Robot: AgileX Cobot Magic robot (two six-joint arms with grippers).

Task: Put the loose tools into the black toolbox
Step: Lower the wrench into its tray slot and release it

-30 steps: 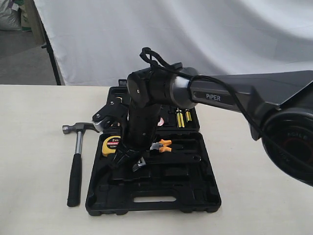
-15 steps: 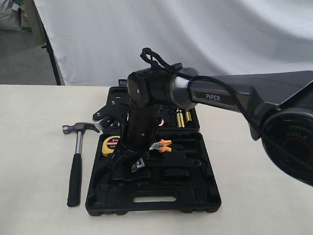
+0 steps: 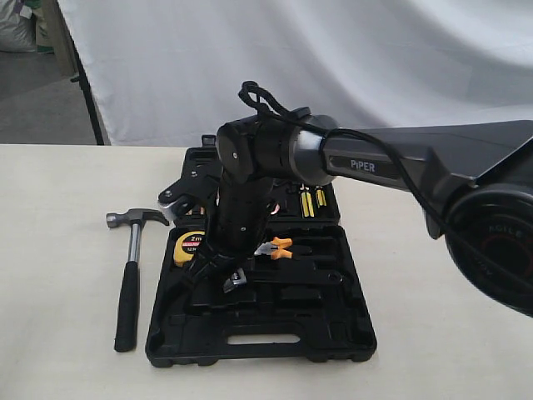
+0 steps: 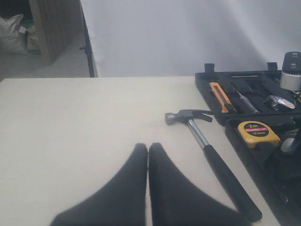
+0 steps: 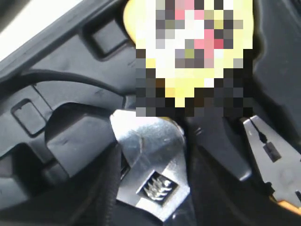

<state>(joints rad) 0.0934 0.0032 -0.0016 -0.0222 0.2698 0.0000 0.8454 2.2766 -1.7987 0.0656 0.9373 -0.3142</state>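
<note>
the wrench (image 5: 150,160), pinched in the half-closed right gripper (image 3: 218,273), is best levelled over the toolbox's (image 3: 333,337) near-left recess before release.

A silver wrench (image 5: 149,162) fills the middle, its ridged adjusting wheel facing the camera. It is clamped between the dark fingers (image 5: 106,200) of the right gripper (image 5: 155,212). Its open end sits over a moulded recess of the black toolbox (image 5: 61,89). Pliers (image 5: 269,150) lie just beside it. The yellow patch (image 5: 188,47) beyond is blurred, possibly a tape measure.
</note>
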